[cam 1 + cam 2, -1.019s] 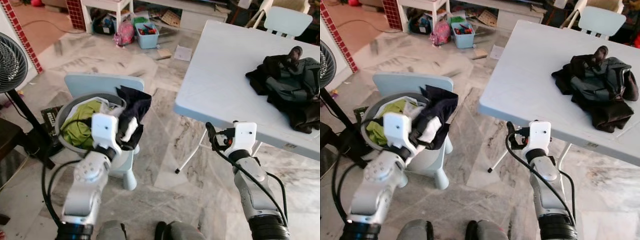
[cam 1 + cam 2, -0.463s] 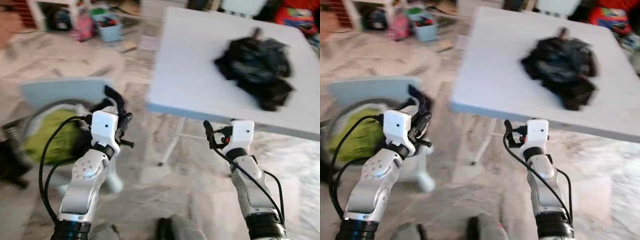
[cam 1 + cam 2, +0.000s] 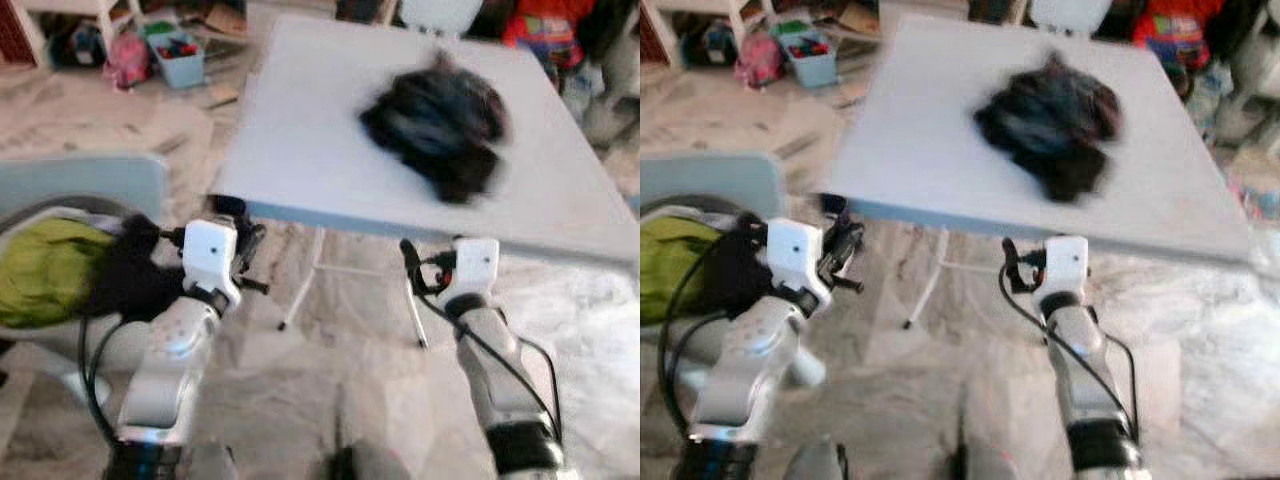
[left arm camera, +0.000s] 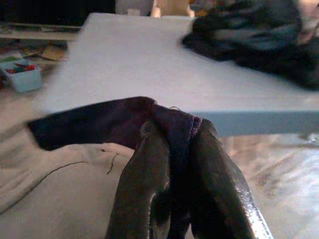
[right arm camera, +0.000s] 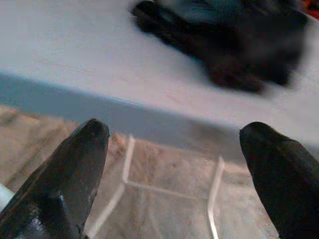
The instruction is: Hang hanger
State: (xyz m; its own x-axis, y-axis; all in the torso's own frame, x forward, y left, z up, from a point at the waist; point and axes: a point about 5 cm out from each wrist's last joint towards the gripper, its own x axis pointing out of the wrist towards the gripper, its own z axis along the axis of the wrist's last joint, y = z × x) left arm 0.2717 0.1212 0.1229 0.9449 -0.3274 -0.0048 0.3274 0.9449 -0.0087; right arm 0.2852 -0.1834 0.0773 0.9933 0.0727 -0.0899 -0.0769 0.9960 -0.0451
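The left gripper point(image 4: 174, 199) is clamped on a dark garment point(image 4: 99, 122), arm raised near the table point(image 3: 300, 130) edge. The right gripper point(image 5: 174, 164) is spread open below the table, facing a blurred clothes pile point(image 3: 435, 115). No readable writing.

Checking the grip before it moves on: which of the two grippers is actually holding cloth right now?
The left gripper: its fingers are shut on a dark garment. The right gripper is open, holding nothing, facing the table.

Table edge point(image 3: 400, 222) lies ahead of both pincers.
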